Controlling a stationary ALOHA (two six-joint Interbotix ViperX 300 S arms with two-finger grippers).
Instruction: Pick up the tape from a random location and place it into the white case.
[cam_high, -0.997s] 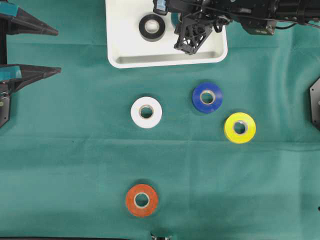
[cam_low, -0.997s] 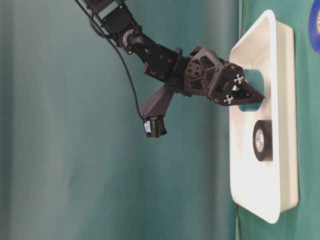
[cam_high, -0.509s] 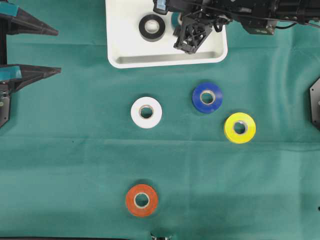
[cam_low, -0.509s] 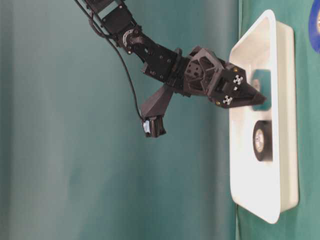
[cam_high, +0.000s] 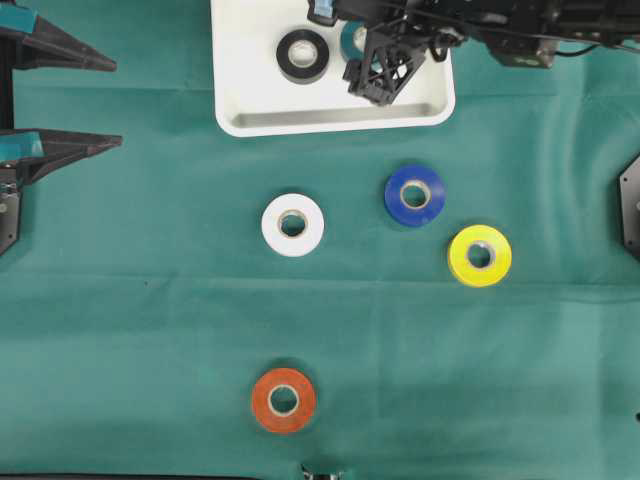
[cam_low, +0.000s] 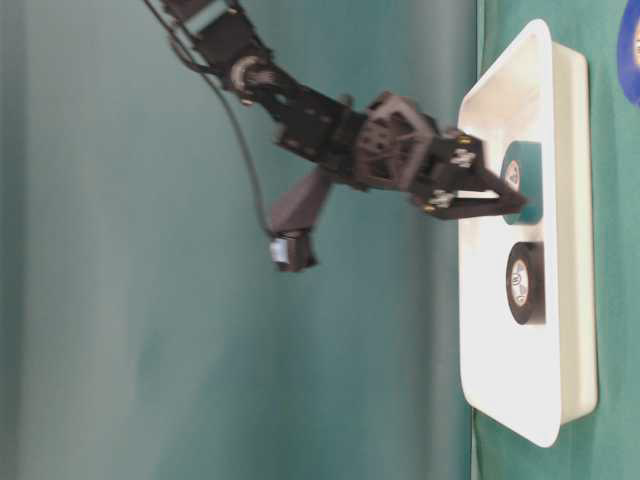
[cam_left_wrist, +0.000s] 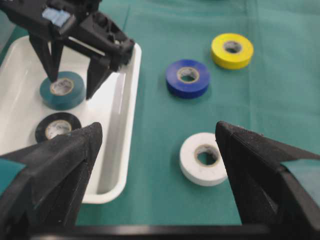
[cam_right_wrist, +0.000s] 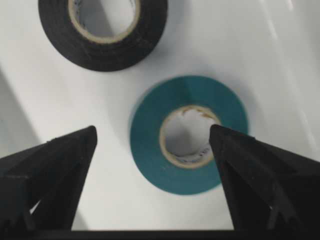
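Our right claw (cam_left_wrist: 70, 75) hangs low over the shallow white plastic tray with rounded corners (cam_high: 240, 110), and its two fingers are spread wide apart. Between them, flat on the tray floor, lies the round teal roll of tape (cam_right_wrist: 189, 134). In the right wrist view we see a gap on the left side of the roll, so we are not pinching it.

Now we look across the table from left to right. Far on the left, our left claw (cam_high: 65, 100) waits above the green cloth (cam_high: 150, 300) with its fingers spread too, and it holds nothing. Next comes the tray at the top, with a round black roll of tape (cam_high: 304, 55) lying in it just beside the teal one. Below the tray, on the cloth, we see a round white roll of tape (cam_high: 293, 224) and, well below that, a round orange roll of tape (cam_high: 284, 400). Further right lie a round blue roll of tape (cam_high: 415, 194) and a round yellow roll of tape (cam_high: 480, 255).

We think the step in hand is letting go: the teal roll is in the tray and we are done with it.

Next we likely need to lift the right claw straight up, so the fingers do not bump the teal roll or the tray rim. Then we can go for another roll on the cloth. The blue one is the nearest to the tray.
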